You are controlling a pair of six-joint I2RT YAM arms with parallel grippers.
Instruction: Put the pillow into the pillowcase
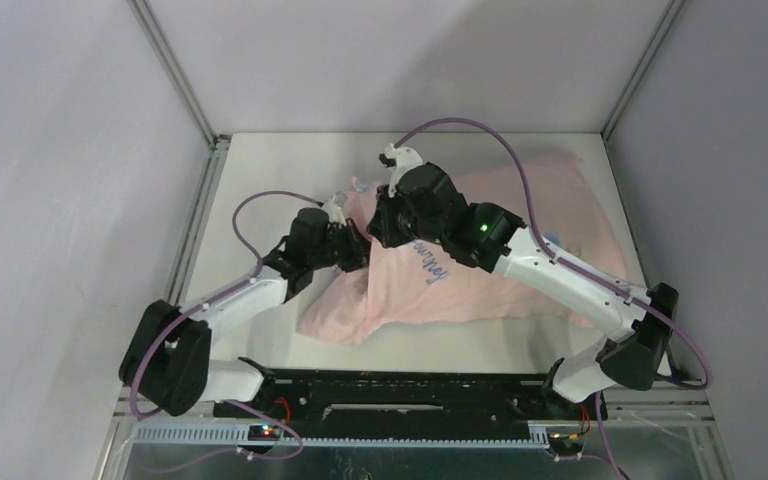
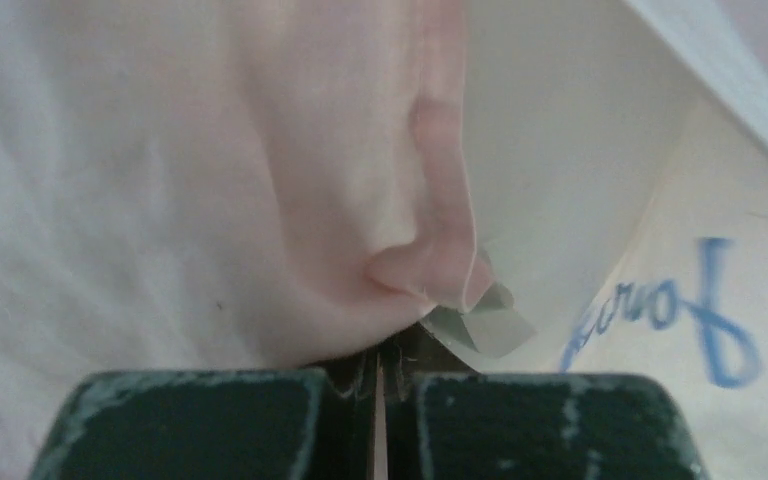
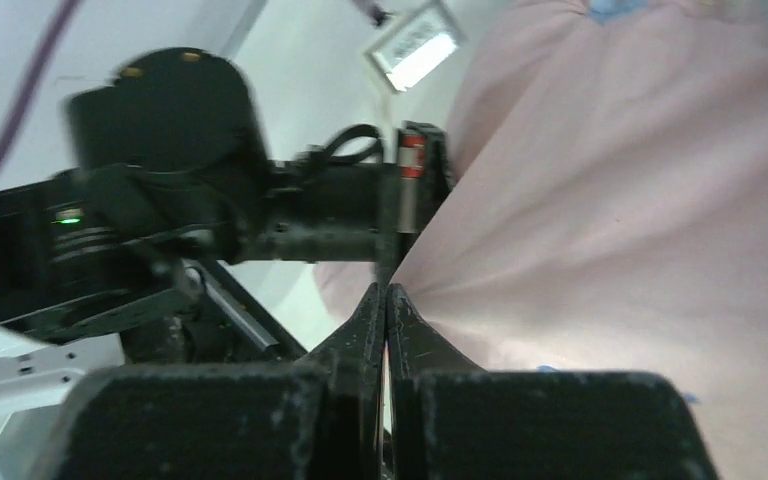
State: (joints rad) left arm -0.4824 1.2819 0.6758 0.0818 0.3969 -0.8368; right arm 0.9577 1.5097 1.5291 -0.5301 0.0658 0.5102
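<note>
The pale pink pillowcase (image 1: 480,285) lies across the table's middle, its blue "Journey" print (image 1: 430,265) facing up. It bulges toward the far right, and the pillow itself is hidden from every view. My left gripper (image 1: 358,250) is shut on a fold of the pillowcase (image 2: 260,200) at its left end, beside a small grey label (image 2: 490,325). My right gripper (image 1: 380,228) sits just right of the left one. In the right wrist view it (image 3: 387,295) is shut on the edge of the pink fabric (image 3: 640,200).
The white table (image 1: 290,160) is boxed in by grey walls and metal corner posts (image 1: 175,70). Purple cables (image 1: 500,135) loop above both arms. The left arm's wrist (image 3: 210,200) hangs very close to the right gripper.
</note>
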